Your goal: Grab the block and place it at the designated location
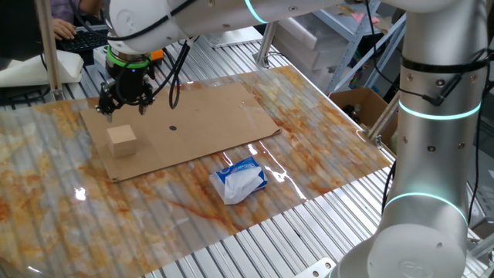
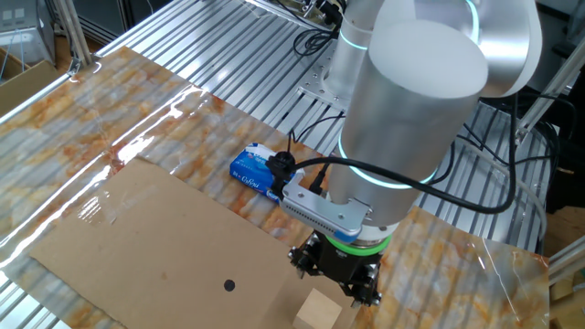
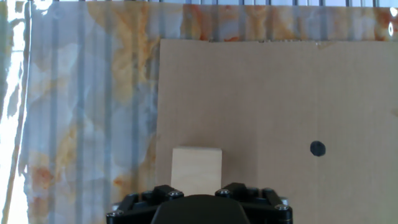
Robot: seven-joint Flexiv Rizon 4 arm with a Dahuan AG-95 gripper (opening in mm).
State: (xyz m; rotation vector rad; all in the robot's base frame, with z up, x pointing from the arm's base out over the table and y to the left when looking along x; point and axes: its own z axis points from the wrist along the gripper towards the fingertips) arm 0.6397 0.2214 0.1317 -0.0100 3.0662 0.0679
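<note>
Below the end effector (image 1: 123, 106), a little in front of it, sits the wooden block (image 1: 122, 140). The block rests flat on the cardboard sheet (image 1: 208, 123), close to the sheet's near edge. Nothing is touching it. The end effector hangs in the air above the sheet, and I see nothing between its fingers. I cannot tell from these pictures how wide the fingers stand, because the hand view shows only the black body at the bottom and not the tips.

Off to one side of the end effector is the black dot (image 1: 172, 129). It is a tiny round mark on the cardboard sheet, much smaller than the block. In the hand view the dot is to the right of the block and well apart from it. That dot is where the block has to go.

Farther away from the end effector, off the cardboard, a blue-and-white soft packet (image 1: 239, 180) lies on the tabletop (image 1: 324, 143). It is not part of the job.

I think the step now is getting to the block, so the grab is not done yet. Next, the end effector needs to line up right over the block, with one finger on each side. Then it needs to come down and squeeze the flat sides.
</note>
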